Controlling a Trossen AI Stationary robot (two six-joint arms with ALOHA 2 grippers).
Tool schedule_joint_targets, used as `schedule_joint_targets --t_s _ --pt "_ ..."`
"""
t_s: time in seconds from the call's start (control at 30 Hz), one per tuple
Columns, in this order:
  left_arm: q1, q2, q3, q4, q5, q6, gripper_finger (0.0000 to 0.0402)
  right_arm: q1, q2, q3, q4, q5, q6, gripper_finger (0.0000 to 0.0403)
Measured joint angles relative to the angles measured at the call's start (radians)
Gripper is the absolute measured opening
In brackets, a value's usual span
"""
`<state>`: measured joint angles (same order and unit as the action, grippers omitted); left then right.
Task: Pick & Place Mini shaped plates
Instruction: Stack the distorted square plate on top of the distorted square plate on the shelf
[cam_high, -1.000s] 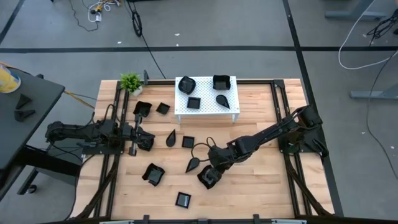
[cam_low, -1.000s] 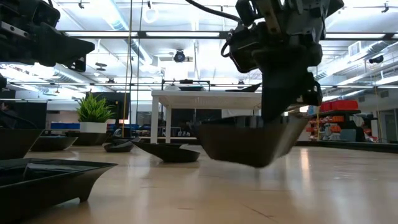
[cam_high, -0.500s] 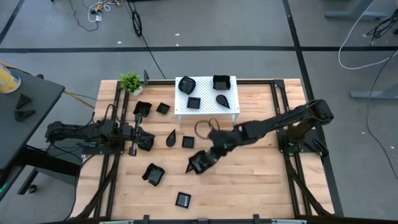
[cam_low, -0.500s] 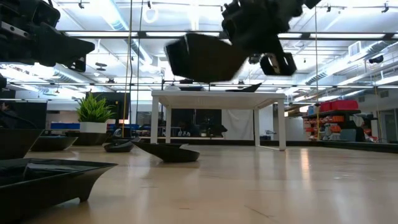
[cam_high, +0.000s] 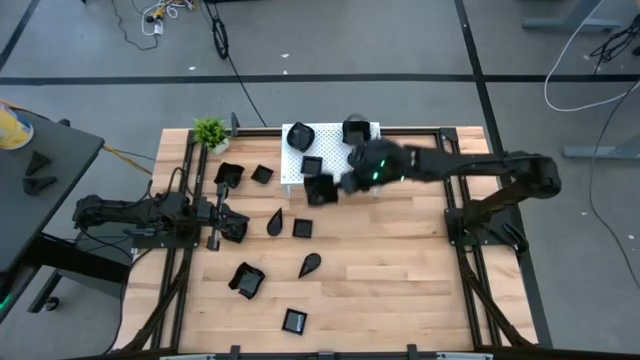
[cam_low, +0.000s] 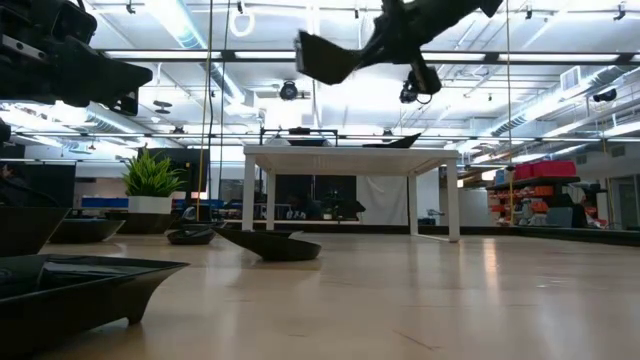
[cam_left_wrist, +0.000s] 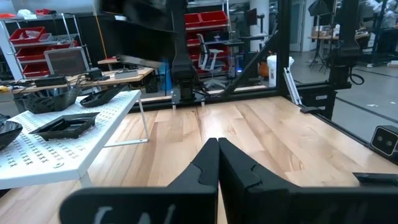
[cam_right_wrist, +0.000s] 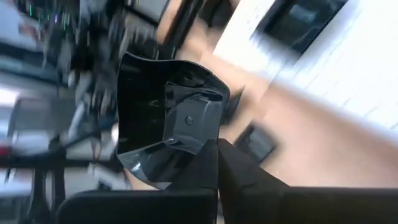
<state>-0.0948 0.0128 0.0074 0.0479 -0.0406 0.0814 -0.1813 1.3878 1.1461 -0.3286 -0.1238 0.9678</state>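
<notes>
Right hand pinching a square mini plate high over the white stand's near edge. Left hand pressed together, idle at left. Best lowered level onto bare stand surface, clear of plates already there.

Glossy black plates, wooden table

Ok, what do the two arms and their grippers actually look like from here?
Both arms are dark, nearly black, jointed segments with black cables running along them. The right arm shows a small green light near its wrist. The left arm is the same build. The left gripper has two matte black, wedge-shaped fingers tapering to a point; the right gripper looks identical.
</notes>
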Motion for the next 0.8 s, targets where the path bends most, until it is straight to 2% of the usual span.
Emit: schedule_joint_targets --t_s 0.37,0.63,0.8 --pt "0.0 0.0 0.0 0.0 0.0 0.0 0.0003 -0.331 -0.067 0.0 -0.011 -0.058 0.007 0.0" --pt "0.0 0.0 0.0 0.0 0.0 0.0 0.0003 -0.443 -0.047 0.0 -0.044 -0.061 0.101 0.0" --pt "0.0 0.0 0.0 0.0 0.0 0.0 0.0003 -0.48 -0.046 0.0 -0.106 -0.059 0.098 0.0"
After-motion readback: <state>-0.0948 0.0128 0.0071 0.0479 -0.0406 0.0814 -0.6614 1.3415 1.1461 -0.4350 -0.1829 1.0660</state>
